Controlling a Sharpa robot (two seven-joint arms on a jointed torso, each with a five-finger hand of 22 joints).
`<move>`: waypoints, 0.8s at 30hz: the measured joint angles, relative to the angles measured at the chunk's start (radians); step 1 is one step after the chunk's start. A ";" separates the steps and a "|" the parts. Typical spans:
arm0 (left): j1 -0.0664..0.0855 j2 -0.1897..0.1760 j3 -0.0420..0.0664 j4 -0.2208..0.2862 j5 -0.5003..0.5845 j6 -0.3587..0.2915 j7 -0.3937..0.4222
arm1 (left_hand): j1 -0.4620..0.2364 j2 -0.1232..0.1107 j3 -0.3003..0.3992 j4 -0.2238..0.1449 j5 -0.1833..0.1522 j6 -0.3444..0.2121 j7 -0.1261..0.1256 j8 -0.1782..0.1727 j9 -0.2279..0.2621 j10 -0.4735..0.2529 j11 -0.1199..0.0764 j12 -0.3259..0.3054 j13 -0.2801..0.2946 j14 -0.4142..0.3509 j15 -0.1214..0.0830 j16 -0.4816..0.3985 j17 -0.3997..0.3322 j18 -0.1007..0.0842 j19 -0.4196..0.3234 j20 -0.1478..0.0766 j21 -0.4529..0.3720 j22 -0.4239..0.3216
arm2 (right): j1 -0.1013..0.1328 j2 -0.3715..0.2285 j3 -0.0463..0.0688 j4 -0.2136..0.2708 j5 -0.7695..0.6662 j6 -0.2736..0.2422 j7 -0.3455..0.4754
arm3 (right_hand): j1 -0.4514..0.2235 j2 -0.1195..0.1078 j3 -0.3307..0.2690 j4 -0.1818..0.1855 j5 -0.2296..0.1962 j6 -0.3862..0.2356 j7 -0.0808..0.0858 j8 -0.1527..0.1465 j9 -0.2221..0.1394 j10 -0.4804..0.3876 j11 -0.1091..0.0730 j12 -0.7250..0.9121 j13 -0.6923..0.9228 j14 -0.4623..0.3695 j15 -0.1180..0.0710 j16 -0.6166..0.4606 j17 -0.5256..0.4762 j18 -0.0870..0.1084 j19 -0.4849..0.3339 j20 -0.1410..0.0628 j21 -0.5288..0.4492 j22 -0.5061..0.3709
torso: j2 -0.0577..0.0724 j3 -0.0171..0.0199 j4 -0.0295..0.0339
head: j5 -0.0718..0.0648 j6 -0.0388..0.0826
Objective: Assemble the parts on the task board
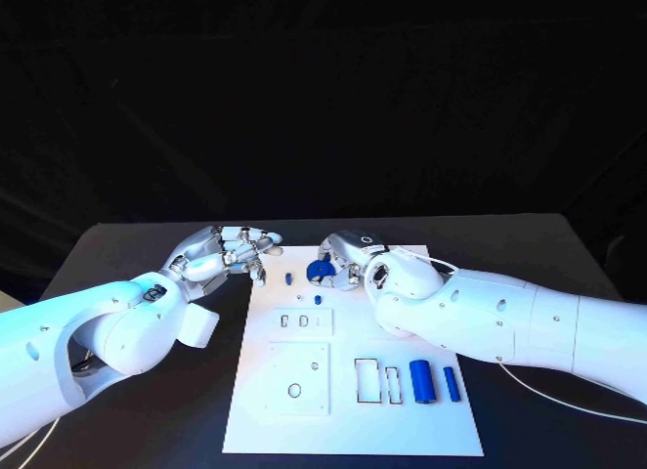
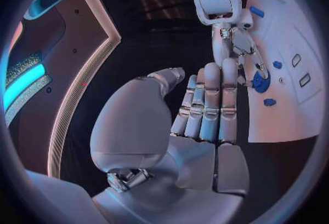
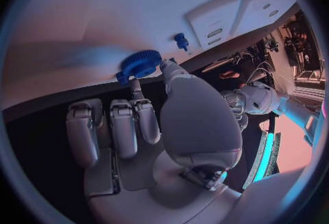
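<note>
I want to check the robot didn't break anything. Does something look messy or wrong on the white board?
Nothing stands out. The white board lies flat and whole. Two blue cylinders lie neatly side by side near its corner. The right hand pinches a blue gear, and the left hand holds nothing.

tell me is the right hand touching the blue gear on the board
Touching. In the right wrist view, the right hand has a fingertip and thumb tip meeting the rim of the blue gear, with no gap showing.

table (image 1: 154,244): black, flat | backdrop (image 1: 323,98): black cloth hanging behind the table's far edge
</note>
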 measured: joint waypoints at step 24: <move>0.000 -0.005 0.000 -0.008 -0.001 0.003 -0.003 | 0.000 0.000 0.000 0.000 0.000 -0.004 0.004 0.000 0.001 0.000 0.000 0.000 0.001 -0.004 0.003 0.000 0.000 0.000 -0.004 -0.004 0.000 0.001 | -0.002 -0.062 -0.001 0.031 0.060 0.014 0.004 | -0.017 0.017 0.000 0.000 0.008 0.030 -0.008 0.009 0.001 0.000 0.000 0.008 0.000 0.000 0.000 0.000 0.001 0.000 0.000 0.000 0.000 0.000 | -0.002 0.0009 0.0012 | 0.003 -0.002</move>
